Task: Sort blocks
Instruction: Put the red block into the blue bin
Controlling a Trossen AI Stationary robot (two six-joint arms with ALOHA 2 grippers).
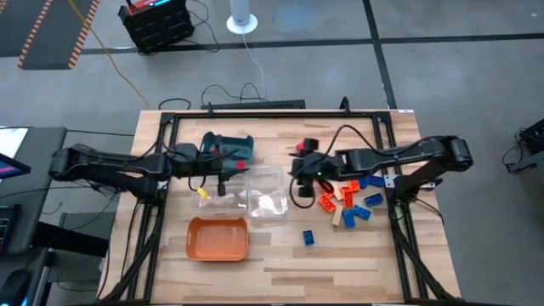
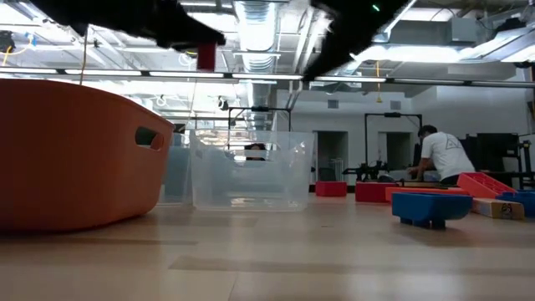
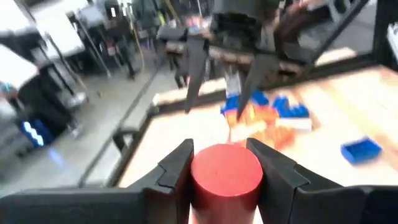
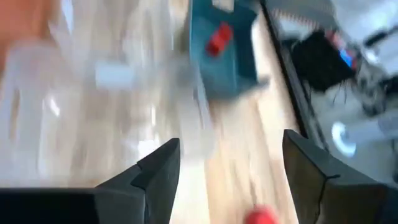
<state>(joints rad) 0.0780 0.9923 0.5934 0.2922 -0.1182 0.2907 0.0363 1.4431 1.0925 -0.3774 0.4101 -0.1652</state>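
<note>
**Left arm holds a red round piece; right jaws spread empty by the clear tray**

From my station, the high view puts the left gripper (image 1: 223, 180) left of centre, between the teal tray (image 1: 228, 144) above it and the orange tray (image 1: 218, 239) below. In the left wrist view its fingers (image 3: 176, 167) are clamped on a red cylinder (image 3: 225, 176) that stands on end, its flat round face turned up toward the camera and its long axis running down between the fingers. I see the same red piece hanging at the upper left of the low view (image 2: 206, 57).

The right gripper (image 1: 303, 189) sits just right of centre in the high view, at the right edge of the clear tray (image 1: 263, 192). In the right wrist view its fingers (image 4: 160, 167) stand wide apart with nothing between them; under them lie the empty clear tray and a red block (image 4: 218, 38) lying tilted in the teal tray.

The loose blocks (image 1: 350, 201) make a mixed pile of red, orange, blue and tan at centre right of the high view, pointing every which way. One blue block (image 1: 308, 238) lies apart below the pile, near bottom centre, long axis roughly up and down the frame.
</note>
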